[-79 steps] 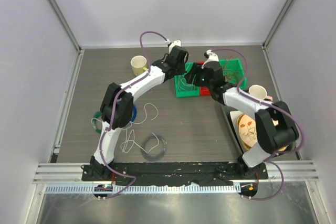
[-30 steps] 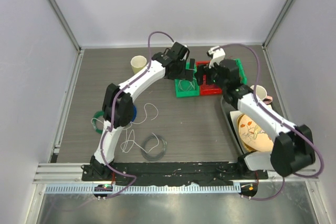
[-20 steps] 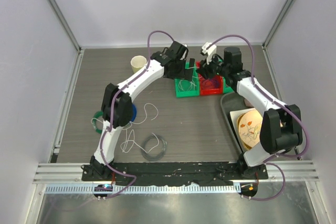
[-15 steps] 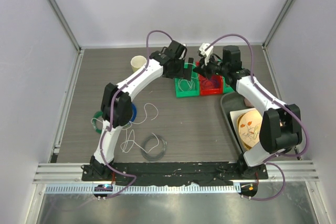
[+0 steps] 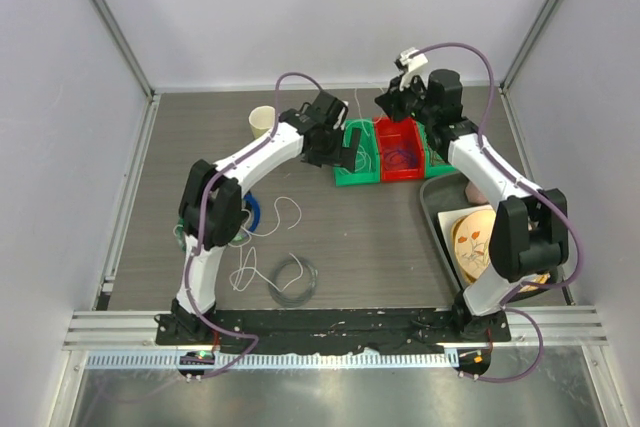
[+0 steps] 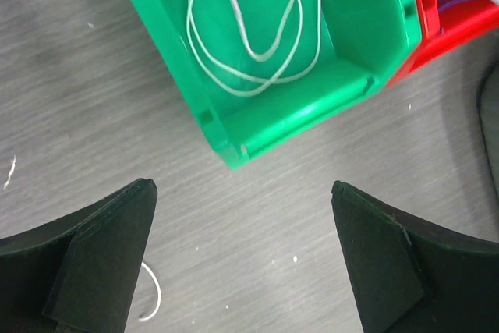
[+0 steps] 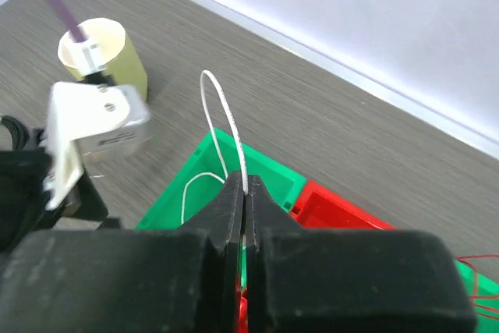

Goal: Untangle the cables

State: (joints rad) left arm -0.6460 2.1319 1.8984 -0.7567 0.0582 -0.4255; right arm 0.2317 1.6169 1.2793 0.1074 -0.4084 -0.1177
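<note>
A white cable (image 6: 251, 33) lies looped inside the green bin (image 6: 234, 134). One strand of the white cable (image 7: 226, 115) rises in an arc out of the bin. My right gripper (image 7: 246, 186) is shut on that strand, raised over the back of the bins (image 5: 388, 102). Blue-purple cables (image 5: 403, 158) lie in the red bin (image 5: 400, 175). My left gripper (image 6: 240, 186) hangs open and empty over the table, just in front of the green bin. More white cables (image 5: 286, 212) lie loose on the table.
A yellow cup (image 5: 263, 123) stands at the back left. A dark grey coil (image 5: 293, 282), a blue ring (image 5: 256, 215) and a green ring (image 5: 183, 234) lie near the left arm. A tray (image 5: 436, 209) with a plate (image 5: 474, 244) sits at the right.
My right gripper has shut on the white cable and moved up and back with it. My left gripper, now open, has drawn back from above the green bin toward the table in front.
</note>
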